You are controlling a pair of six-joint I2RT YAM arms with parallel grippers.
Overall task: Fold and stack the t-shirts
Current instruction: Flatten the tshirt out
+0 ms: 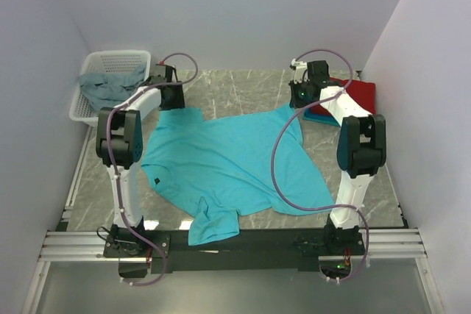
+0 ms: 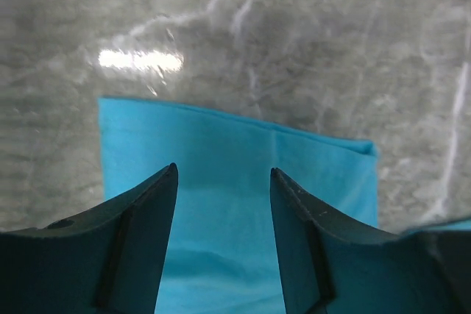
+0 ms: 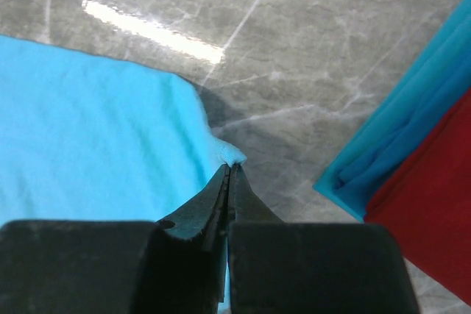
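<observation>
A bright turquoise t-shirt lies spread flat on the marble table, one sleeve hanging toward the near edge. My left gripper is at the shirt's far left corner. In the left wrist view its jaws stand apart with the turquoise cloth under and between them. My right gripper is at the far right corner. Seen from the right wrist, it is shut on a small pinch of the shirt's corner. A folded red t-shirt lies on a folded turquoise-blue one at the far right.
A white perforated basket stands at the far left with a dull grey-blue shirt in it. Purple cables loop from both arms over the table. White walls close in the sides and back.
</observation>
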